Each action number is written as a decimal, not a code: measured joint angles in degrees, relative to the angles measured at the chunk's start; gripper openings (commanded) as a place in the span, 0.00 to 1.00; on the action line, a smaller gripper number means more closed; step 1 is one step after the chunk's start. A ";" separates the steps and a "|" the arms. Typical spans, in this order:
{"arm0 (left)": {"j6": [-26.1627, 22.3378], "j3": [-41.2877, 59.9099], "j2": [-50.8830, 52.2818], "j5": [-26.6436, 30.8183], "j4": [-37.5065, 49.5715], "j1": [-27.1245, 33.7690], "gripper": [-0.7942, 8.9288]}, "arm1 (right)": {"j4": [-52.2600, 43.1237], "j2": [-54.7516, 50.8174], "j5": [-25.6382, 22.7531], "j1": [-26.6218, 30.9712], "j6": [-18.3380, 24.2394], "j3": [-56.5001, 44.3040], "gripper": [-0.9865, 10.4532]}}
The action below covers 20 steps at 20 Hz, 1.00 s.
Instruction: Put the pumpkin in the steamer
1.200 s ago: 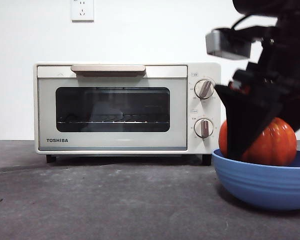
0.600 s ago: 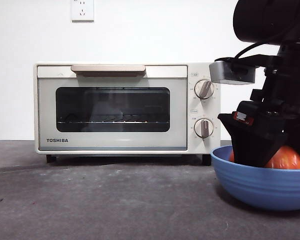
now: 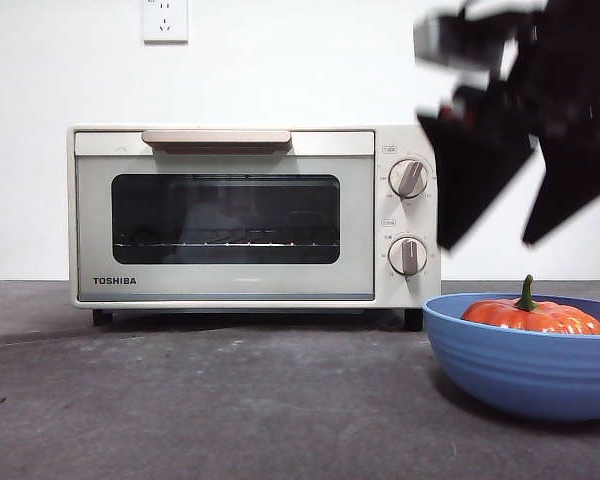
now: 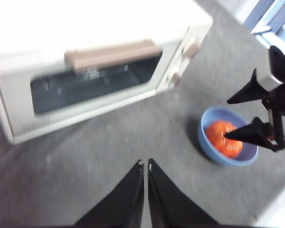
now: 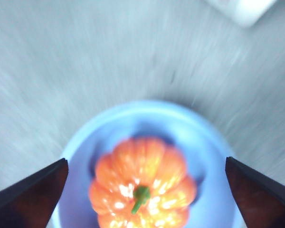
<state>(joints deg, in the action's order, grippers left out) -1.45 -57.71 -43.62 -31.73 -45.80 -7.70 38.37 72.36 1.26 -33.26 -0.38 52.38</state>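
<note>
Pumpkin (image 3: pixel 533 316) in blue bowl (image 3: pixel 525 367); right tool (image 3: pixel 498 195) spread above; steamer (image 3: pixel 250 215) reads TOSHIBA.

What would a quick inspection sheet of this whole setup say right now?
Surface: dark grey table, bare where visible.
Job's things: pumpkin sits stem-up in the blue bowl, not gripped; steamer stands behind, door shut.
Clutter: nothing seen besides the bowl.
Grippers: right claw open, hanging above the pumpkin and clear of it; left claw shut, holding nothing, over the table in front of the steamer.
Cables: nothing seen clearly.
Surroundings: white wall with a socket above the steamer.
</note>
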 measured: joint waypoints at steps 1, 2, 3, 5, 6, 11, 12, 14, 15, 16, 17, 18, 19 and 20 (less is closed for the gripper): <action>0.94 0.00 -0.79 0.02 2.54 -0.50 0.10 | 0.68 -1.14 0.00 0.00 -0.15 1.03 0.56; 2.03 0.00 -2.19 0.00 5.62 -1.25 0.10 | 1.92 -2.45 0.02 0.07 -0.59 1.92 0.56; 2.80 0.00 -3.63 0.02 8.02 -1.88 0.10 | 3.04 -3.52 0.00 0.37 -1.01 2.38 0.56; 4.39 -0.02 -8.02 0.44 13.75 -3.39 0.10 | 5.46 -6.19 0.02 1.14 -1.66 2.69 0.56; 5.09 -0.02 -10.43 0.76 16.59 -4.09 0.10 | 6.80 -7.63 0.04 1.68 -1.99 2.69 0.56; 6.58 -0.02 -20.61 3.13 28.96 -7.02 0.10 | 11.02 -13.70 0.20 4.46 -2.97 2.69 0.56; 6.69 -0.02 -22.23 3.37 30.49 -7.43 0.10 | 12.04 -14.62 0.17 4.59 -3.02 2.69 0.56; 6.78 -0.02 -25.07 4.44 34.03 -8.22 0.10 | 13.53 -16.48 0.20 4.83 -3.08 2.69 0.56; 6.78 -0.04 -26.25 4.98 35.82 -8.63 0.10 | 13.92 -17.40 0.20 4.83 -3.15 2.69 0.56; 6.80 -0.31 -27.34 5.38 36.57 -9.01 0.10 | 14.23 -18.29 0.20 4.83 -3.26 2.69 0.56; 6.78 -0.70 -28.44 6.12 37.13 -9.42 0.10 | 14.62 -19.10 0.20 4.83 -3.56 2.69 0.56; 6.78 -1.44 -29.81 6.84 37.44 -9.81 0.10 | 15.10 -20.04 0.20 4.83 -3.91 2.69 0.56; 6.75 -2.40 -31.19 7.78 37.42 -10.25 0.10 | 15.32 -20.94 0.17 4.83 -4.13 2.69 0.56; 6.73 -3.41 -32.41 8.11 37.48 -10.60 0.10 | 15.54 -21.64 0.20 4.83 -4.28 2.69 0.56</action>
<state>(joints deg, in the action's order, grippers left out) 5.28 -61.12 -76.03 -23.62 -8.32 -18.31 53.91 50.72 1.45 -28.42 -4.67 55.07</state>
